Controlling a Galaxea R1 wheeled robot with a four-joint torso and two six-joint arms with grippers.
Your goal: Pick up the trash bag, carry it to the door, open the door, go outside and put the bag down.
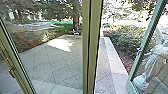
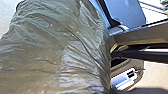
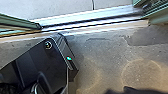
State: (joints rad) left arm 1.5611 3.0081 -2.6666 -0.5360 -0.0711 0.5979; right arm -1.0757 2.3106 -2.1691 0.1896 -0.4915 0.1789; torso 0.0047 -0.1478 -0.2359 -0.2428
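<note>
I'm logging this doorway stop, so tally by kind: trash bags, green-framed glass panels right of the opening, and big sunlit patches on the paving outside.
Trash bag: 1
Green-framed glass panel, right of the opening: 1
Big sunlit patch on the paving: 1
Total: 3

a door post (image 1: 86, 45) stands up close, in the middle. the open door (image 1: 142, 50) is to its right. the yard (image 1: 62, 65) is out past them both. bushes (image 1: 122, 36) grow along the right side of the yard, and a tree (image 1: 75, 17) stands near its far end.
</note>
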